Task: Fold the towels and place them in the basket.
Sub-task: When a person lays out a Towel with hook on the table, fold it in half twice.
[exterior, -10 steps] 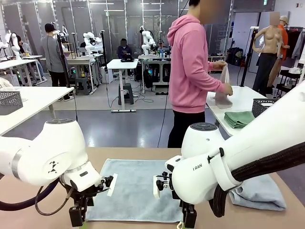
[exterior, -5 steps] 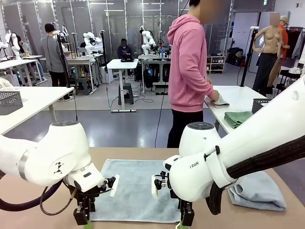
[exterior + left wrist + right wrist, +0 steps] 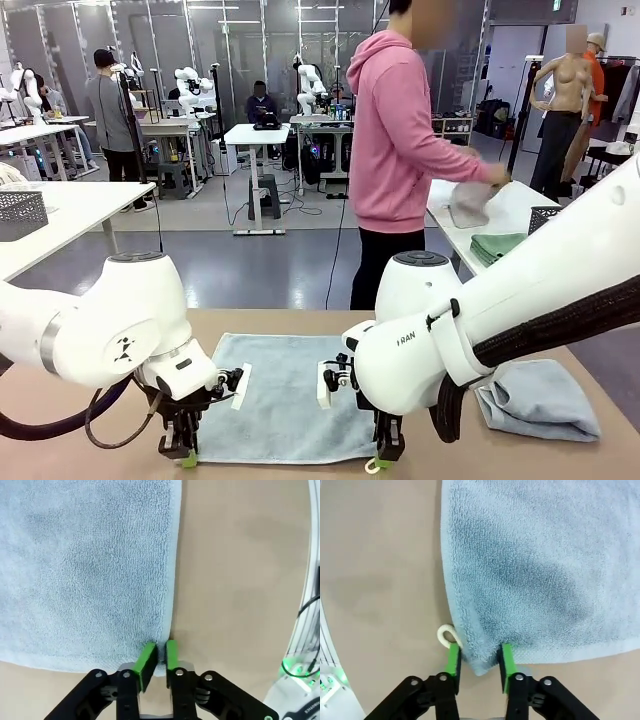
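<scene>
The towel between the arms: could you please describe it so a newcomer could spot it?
At the near edge of the tan table lies a grey-blue towel. It is spread flat with the left tool and the right tool at its near corners, unlike the crumpled towel on its right.

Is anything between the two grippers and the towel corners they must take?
Nothing visible. The left gripper pinches one near corner of the towel; the right gripper straddles the other, a small white loop lying beside it.
</scene>
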Available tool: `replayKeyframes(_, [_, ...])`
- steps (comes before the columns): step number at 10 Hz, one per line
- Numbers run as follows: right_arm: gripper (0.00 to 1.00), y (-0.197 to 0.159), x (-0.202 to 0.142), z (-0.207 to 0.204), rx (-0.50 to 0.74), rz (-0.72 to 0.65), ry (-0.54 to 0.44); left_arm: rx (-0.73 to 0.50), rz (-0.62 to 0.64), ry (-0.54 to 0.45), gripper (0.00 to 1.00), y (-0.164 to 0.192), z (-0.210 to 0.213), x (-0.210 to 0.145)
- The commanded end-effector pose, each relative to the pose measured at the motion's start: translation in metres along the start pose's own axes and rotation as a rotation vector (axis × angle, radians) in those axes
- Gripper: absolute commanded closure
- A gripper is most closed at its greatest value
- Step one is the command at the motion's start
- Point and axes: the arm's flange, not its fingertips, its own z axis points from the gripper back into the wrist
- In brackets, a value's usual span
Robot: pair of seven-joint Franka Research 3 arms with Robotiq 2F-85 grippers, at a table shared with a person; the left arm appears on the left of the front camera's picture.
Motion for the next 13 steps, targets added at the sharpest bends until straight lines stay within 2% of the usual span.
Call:
replayKeyframes(1, [1.0,-0.002,0.0,-0.003,0.028,0.022,0.004,-0.003,-0.01,-0.004,1.0,0.004,-0.008,-0.005])
replayKeyframes(7, [1.0,-0.002,0.002,0.013,0.033,0.019,0.003,0.018,0.001,-0.02,1.0,-0.006,0.012,-0.009])
replayKeyframes(11, [1.0,0.018,0.004,0.064,0.052,0.007,-0.06,0.03,-0.047,-0.068,1.0,-0.031,0.065,0.006])
replayKeyframes(13, [1.0,0.027,0.005,0.095,0.026,0.001,-0.124,0.06,-0.005,-0.106,1.0,-0.044,0.106,0.017])
